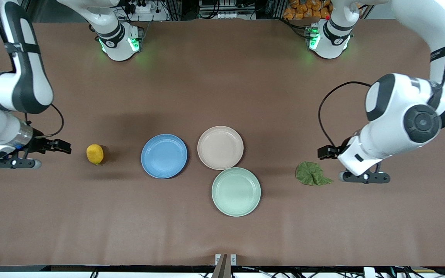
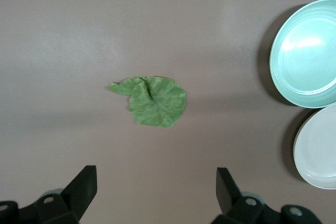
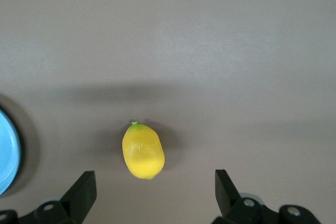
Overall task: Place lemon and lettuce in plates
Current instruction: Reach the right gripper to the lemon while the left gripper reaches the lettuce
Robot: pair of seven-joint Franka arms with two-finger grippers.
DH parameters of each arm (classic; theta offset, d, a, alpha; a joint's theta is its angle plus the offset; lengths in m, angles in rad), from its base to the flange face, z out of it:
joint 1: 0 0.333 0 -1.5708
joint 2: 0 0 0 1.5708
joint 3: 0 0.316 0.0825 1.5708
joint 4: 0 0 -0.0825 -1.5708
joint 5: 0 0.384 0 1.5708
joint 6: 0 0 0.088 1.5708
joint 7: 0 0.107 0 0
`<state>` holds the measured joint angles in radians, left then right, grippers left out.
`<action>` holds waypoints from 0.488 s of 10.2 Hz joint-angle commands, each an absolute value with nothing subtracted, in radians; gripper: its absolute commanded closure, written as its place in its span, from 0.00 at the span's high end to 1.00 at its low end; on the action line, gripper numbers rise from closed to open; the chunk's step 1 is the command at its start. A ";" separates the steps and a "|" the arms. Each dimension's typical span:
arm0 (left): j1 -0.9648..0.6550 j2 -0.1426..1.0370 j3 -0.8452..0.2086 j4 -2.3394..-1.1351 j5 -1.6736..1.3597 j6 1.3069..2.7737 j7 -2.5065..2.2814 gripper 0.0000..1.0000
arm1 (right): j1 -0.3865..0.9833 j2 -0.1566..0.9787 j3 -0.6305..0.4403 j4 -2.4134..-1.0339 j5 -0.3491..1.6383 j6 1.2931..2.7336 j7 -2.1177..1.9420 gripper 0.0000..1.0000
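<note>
The yellow lemon (image 1: 95, 153) lies on the brown table toward the right arm's end, beside the blue plate (image 1: 164, 156). The beige-pink plate (image 1: 220, 147) sits beside the blue one; both are empty. The green wrinkly lettuce (image 1: 312, 173) lies flat toward the left arm's end. My right gripper (image 1: 63, 147) is open and empty over bare table beside the lemon; the right wrist view shows the lemon (image 3: 143, 150) just ahead of the gripper (image 3: 155, 177). My left gripper (image 1: 323, 152) is open and empty over bare table beside the lettuce (image 2: 152, 100), short of it (image 2: 156, 174).
An empty mint-green plate (image 1: 236, 191) sits nearer the front camera than the beige-pink plate, touching its rim. It also shows in the left wrist view (image 2: 307, 56) with the beige-pink plate (image 2: 320, 150). The blue plate's edge (image 3: 6, 150) shows in the right wrist view.
</note>
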<state>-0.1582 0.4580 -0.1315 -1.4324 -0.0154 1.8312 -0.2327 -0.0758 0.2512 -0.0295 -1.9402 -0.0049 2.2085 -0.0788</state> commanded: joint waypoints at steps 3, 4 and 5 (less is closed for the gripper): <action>-0.170 0.521 -0.126 -1.422 -0.023 1.888 -0.284 1.00 | -0.068 0.239 -0.020 -2.147 0.006 2.488 -0.064 1.00; -0.170 0.535 -0.121 -1.420 -0.023 1.902 -0.284 1.00 | -0.061 0.247 -0.020 -2.184 0.009 2.550 -0.063 1.00; -0.166 0.543 -0.117 -1.419 -0.023 1.911 -0.284 1.00 | -0.057 0.259 -0.020 -2.209 0.011 2.601 -0.060 1.00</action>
